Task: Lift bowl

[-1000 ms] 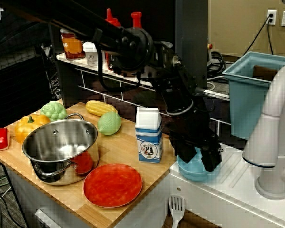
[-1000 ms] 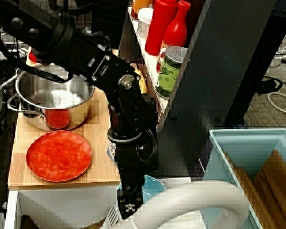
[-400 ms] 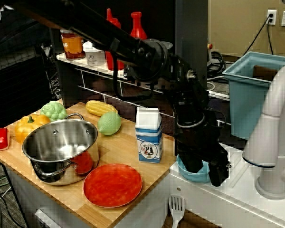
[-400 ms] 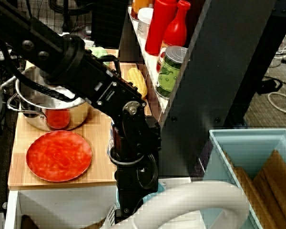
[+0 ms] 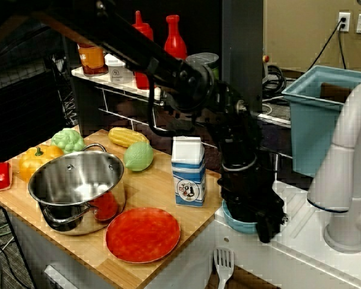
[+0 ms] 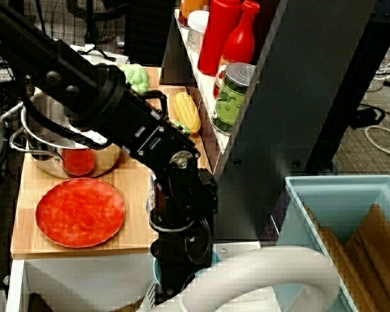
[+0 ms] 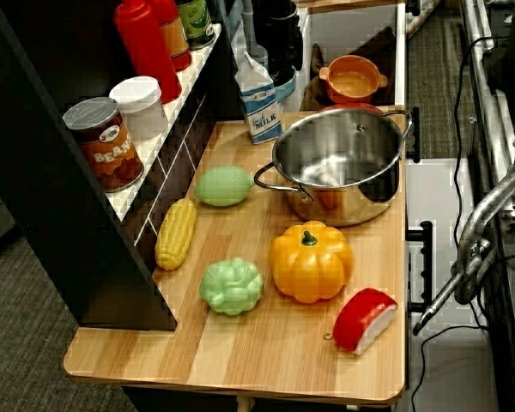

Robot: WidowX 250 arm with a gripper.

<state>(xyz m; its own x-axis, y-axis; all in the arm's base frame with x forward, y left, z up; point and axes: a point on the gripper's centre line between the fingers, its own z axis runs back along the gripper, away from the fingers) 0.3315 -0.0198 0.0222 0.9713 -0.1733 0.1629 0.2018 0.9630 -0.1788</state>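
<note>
White counter (image 5: 301, 253) beside the wooden board (image 5: 150, 186) carries the light-blue bowl (image 5: 237, 224), just right of the milk carton (image 5: 188, 171) and mostly hidden under the black arm. Down over it sits the gripper (image 5: 256, 220) (its fingers merge into one dark mass, so I cannot tell whether they clamp the rim). On the board stand the steel pot (image 5: 78, 189) and the red plate (image 5: 142, 233).

1. The front view looks across the light wooden board (image 5: 162, 192) from its front side, above counter height and a step back.
2. The overhead view looks steeply down beside the dark shelf post (image 6: 292, 97), close above the arm.
3. The far-end view looks down along the board from its opposite end.
4. All three share the shiny steel pot with handles (image 5: 78, 189) (image 6: 68, 146) (image 7: 339, 163).
</note>
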